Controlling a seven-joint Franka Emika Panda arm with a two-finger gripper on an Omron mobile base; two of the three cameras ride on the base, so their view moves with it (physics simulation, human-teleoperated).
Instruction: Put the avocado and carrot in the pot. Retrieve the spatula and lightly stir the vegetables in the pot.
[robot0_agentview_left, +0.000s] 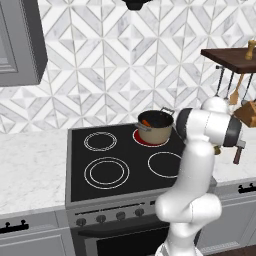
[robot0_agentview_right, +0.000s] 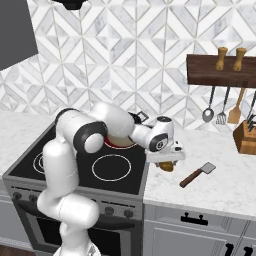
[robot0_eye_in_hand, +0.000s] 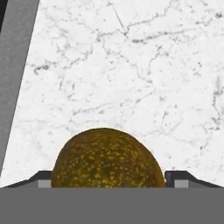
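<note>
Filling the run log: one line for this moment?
hand: open astride speckled brown-green avocado on marble counter | orange carrot in tan pot | brown-handled spatula: untouched

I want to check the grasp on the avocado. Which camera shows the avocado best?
The hand view: the avocado sits large and close, between the pincer tips on the marble counter. The right base view shows a small piece of it under the hand. In the left base view a small piece of it shows beside the arm.
</note>
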